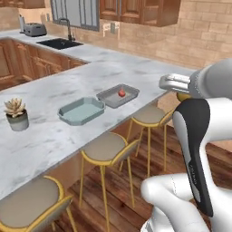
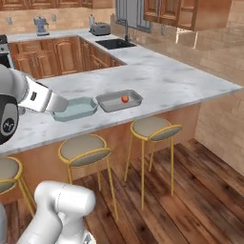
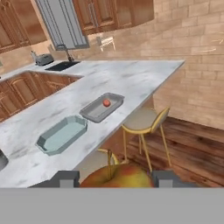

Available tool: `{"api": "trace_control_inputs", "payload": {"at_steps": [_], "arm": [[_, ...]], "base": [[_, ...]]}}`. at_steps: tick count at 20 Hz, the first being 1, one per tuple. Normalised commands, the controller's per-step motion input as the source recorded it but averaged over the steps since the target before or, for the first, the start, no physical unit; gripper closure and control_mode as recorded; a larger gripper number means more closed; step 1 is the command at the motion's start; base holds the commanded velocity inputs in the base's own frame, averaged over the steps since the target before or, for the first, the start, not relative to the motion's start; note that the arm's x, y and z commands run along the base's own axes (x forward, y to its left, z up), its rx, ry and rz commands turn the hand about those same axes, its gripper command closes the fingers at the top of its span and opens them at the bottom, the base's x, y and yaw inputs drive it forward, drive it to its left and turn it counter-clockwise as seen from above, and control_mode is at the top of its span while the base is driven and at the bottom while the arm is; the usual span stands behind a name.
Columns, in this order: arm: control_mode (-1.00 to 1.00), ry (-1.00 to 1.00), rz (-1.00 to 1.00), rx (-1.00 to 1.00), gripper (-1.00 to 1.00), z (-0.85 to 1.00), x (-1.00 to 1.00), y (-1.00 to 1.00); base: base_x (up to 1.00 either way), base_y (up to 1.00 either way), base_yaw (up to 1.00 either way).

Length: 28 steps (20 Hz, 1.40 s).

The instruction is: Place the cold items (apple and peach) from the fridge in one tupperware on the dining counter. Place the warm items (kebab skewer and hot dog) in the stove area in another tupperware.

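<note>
Jaws (image 3: 111, 177): closed on a yellow-red apple (image 3: 117, 176), finger tips at its 9 and 3 o'clock, stem up. Table (image 3: 131, 78): marbled slab carrying a grey tupperware (image 3: 101, 108) with a small red fruit (image 3: 106, 103) inside; a pale teal tupperware (image 3: 62, 134) just beside it at 8 o'clock in the hand view. Stools (image 1: 105, 148): tan cushions, yellow frames, tucked along the table's near edge.

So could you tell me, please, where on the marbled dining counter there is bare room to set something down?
The pale teal rectangular tupperware is bare inside. The marbled dining counter lies open between the greyish tupperware and the black sink, and between the teal tray and the small potted succulent. The greyish tray already holds a small red fruit, and the two trays sit close together.
</note>
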Motion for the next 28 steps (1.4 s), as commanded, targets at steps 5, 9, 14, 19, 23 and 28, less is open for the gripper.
{"api": "trace_control_inputs", "payload": {"at_steps": [5, 9, 14, 19, 23, 28], "arm": [[1.00, 0.00, 0.00, 0.00, 1.00, 0.00, 0.00, 0.00], [1.00, 0.00, 0.00, 0.00, 1.00, 0.00, 0.00, 0.00], [1.00, 0.00, 0.00, 0.00, 1.00, 0.00, 0.00, 0.00], [1.00, 0.00, 0.00, 0.00, 1.00, 0.00, 0.00, 0.00], [1.00, 0.00, 0.00, 0.00, 1.00, 0.00, 0.00, 0.00], [1.00, 0.00, 0.00, 0.00, 1.00, 0.00, 0.00, 0.00]], "base": [[0.31, -0.95, 0.18], [0.42, -0.81, 0.26], [0.55, -0.61, 0.37], [0.69, -0.40, 0.48], [0.80, -0.17, 0.54], [0.73, -0.25, 0.55]]}}
